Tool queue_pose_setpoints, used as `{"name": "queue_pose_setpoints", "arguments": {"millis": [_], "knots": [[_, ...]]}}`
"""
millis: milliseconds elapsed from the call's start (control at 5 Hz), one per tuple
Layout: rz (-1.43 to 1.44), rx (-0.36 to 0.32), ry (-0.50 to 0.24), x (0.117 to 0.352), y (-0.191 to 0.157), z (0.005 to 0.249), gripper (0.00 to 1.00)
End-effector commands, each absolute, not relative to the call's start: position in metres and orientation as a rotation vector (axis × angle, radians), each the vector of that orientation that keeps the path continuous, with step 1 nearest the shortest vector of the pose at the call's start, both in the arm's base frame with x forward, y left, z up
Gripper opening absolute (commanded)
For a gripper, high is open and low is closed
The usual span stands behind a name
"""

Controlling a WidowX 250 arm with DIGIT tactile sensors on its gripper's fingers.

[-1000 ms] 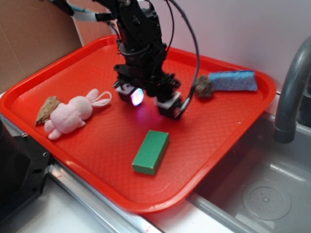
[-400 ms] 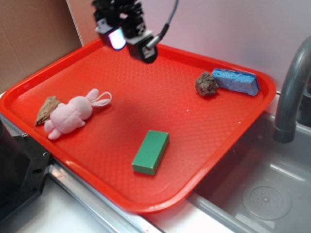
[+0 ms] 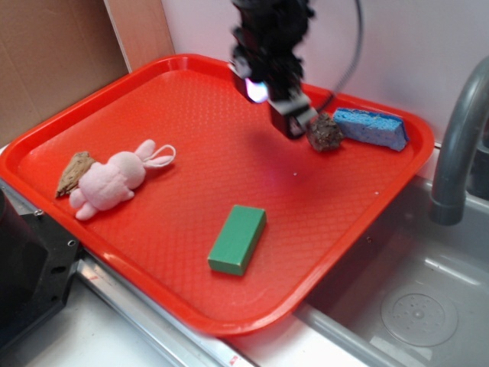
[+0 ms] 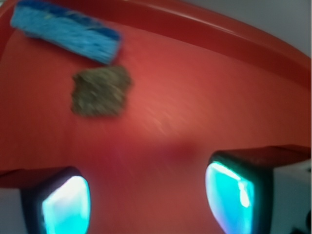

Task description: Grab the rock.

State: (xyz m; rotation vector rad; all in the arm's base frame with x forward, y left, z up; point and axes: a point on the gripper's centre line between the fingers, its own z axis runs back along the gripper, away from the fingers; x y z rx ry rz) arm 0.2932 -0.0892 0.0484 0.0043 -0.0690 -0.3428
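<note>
The rock (image 3: 325, 133) is a small dark brown lumpy chunk lying on the red tray (image 3: 99, 115) near its back right corner, touching the end of a blue sponge (image 3: 371, 128). In the wrist view the rock (image 4: 100, 91) sits upper left, ahead of the fingers, with the sponge (image 4: 66, 30) beyond it. My gripper (image 3: 275, 103) hangs just left of the rock, raised above the tray. It is open, and its two glowing pads (image 4: 66, 204) have only bare tray between them.
A green block (image 3: 238, 238) lies near the tray's front. A pink plush bunny (image 3: 114, 180) and a flat tan pointed piece (image 3: 74, 172) lie at the left. A grey faucet (image 3: 458, 145) and sink stand to the right, cardboard at the back left.
The gripper rose from the tray's middle to the back left, then swung right and came down beside the rock. The sponge on the tray has shifted and turned slightly.
</note>
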Motion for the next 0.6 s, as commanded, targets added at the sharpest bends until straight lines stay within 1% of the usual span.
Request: {"name": "queue_pose_setpoints", "arguments": {"millis": [0,200,400], "knots": [[-0.4,-0.008,-0.197,0.304,-0.125,0.046,1.0],[-0.323,0.005,-0.195,0.315,-0.114,0.048,1.0],[-0.325,-0.02,-0.18,0.319,-0.115,0.047,1.0]]}}
